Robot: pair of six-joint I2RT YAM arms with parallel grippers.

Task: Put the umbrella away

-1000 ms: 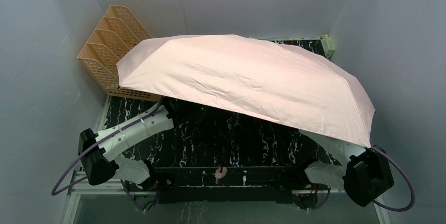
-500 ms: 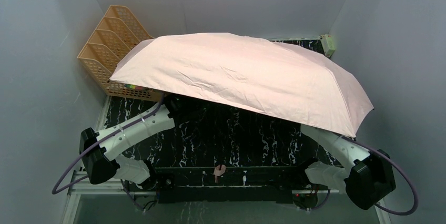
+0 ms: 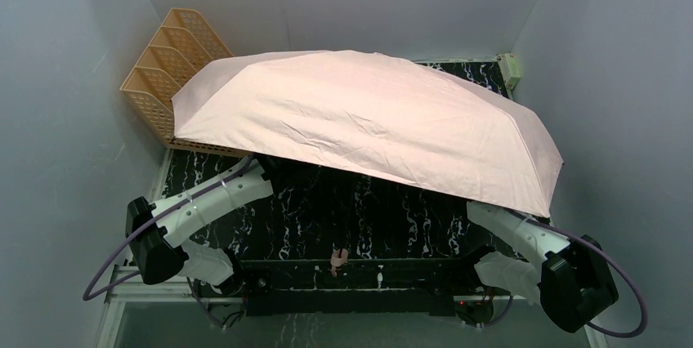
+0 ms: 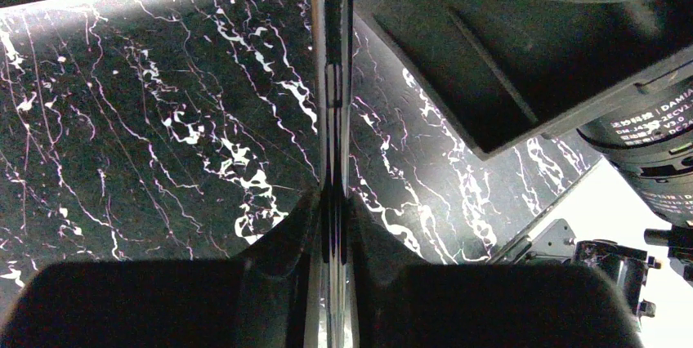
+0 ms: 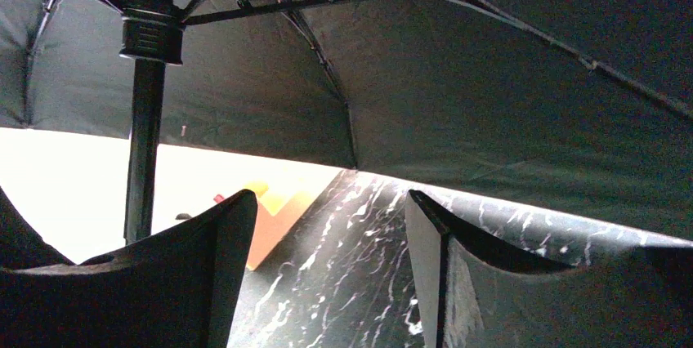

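Observation:
The open umbrella's pale pink canopy [image 3: 368, 119] spreads over most of the table and hides both grippers in the top view. Its small pale handle [image 3: 338, 260] hangs near the front edge. In the left wrist view my left gripper [image 4: 331, 209] is shut on the umbrella's shiny shaft [image 4: 331, 78], which runs straight up between the jaws. In the right wrist view my right gripper [image 5: 331, 225] is open under the black underside [image 5: 490, 95], with only table between its fingers. The shaft [image 5: 143, 152] and ribs stand off to its left.
A tan slotted file rack [image 3: 163, 70] stands at the back left, partly under the canopy edge. The black marbled table [image 3: 368, 209] is walled in by grey panels. A small box [image 3: 508, 70] sits at the back right corner.
My right gripper has opened and its arm has drawn back toward the near edge. The canopy's right edge has swung left and away from that arm. The left grip holds.

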